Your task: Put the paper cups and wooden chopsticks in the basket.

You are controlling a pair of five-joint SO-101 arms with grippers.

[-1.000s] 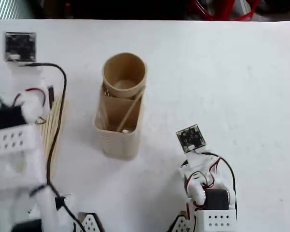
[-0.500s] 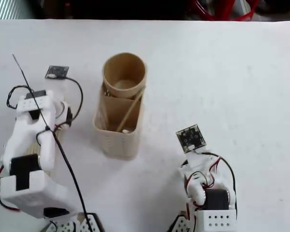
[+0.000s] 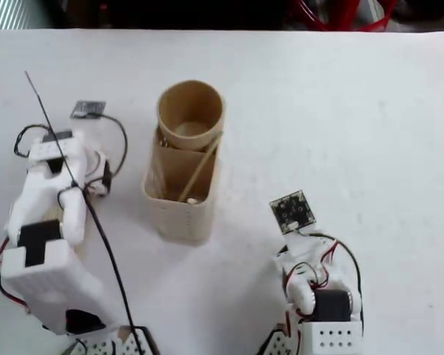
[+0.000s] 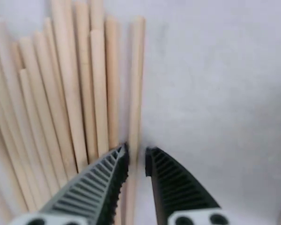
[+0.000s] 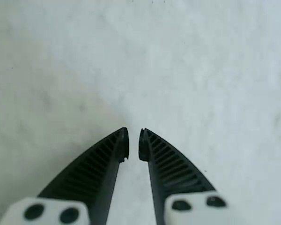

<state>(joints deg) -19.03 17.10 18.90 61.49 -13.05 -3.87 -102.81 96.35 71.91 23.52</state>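
Left gripper fingers straddle the outermost chopstick. Risk: the thin stick pivots or slips, or drags the neighbours touching one finger. Right gripper fingers nearly meet, holding nothing, over the table. Count: roughly ten loose chopsticks beside the left fingers. Well apart, one basket holds one paper cup and one leaning chopstick.

The basket stands mid-desk. A paper cup sits in its far end, with a leaning chopstick before it. Left of the basket, the wooden chopsticks lie on the desk. The left claw straddles the outermost chopstick.
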